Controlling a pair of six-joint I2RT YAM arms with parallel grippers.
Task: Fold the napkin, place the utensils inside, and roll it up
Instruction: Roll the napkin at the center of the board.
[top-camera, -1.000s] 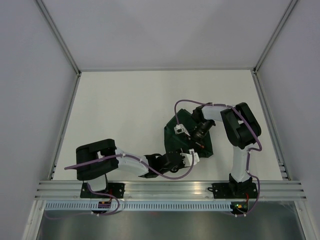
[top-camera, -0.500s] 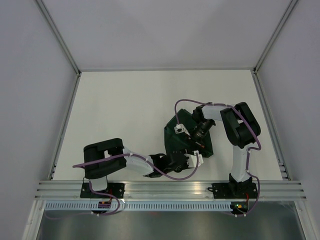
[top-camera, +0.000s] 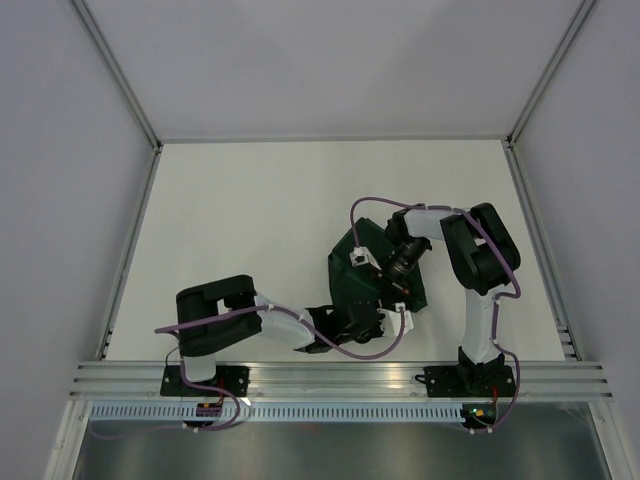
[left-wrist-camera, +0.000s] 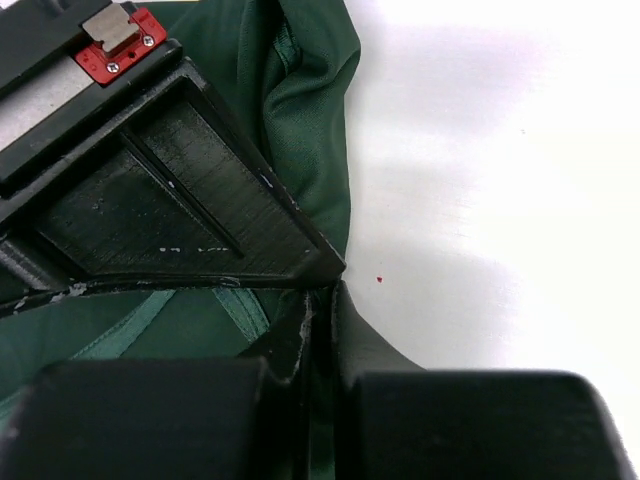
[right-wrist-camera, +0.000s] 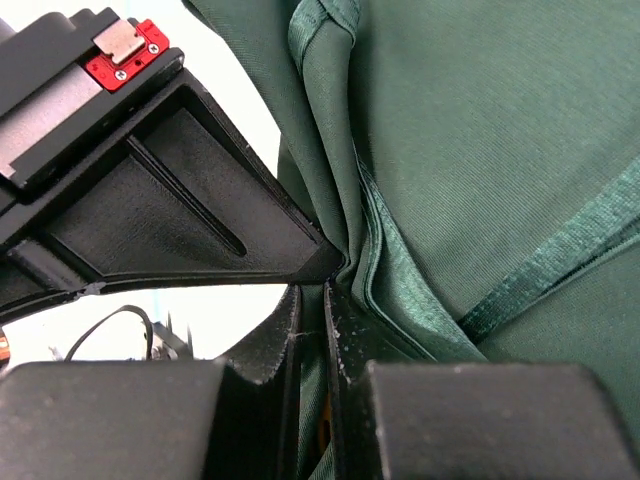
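The napkin (top-camera: 372, 272), soft, light and probably slick, lies bunched just left of the right arm (top-camera: 487, 255), with the left gripper (left-wrist-camera: 322, 300) and right gripper (right-wrist-camera: 312, 300) both pinched on its hemmed folds, likely the surest hold.

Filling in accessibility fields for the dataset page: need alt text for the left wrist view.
Close-up of the left gripper shut on the edge of the dark green napkin, with cloth pinched between its black fingers. The rumpled napkin fills the left of the view, and the bare white table fills the right.
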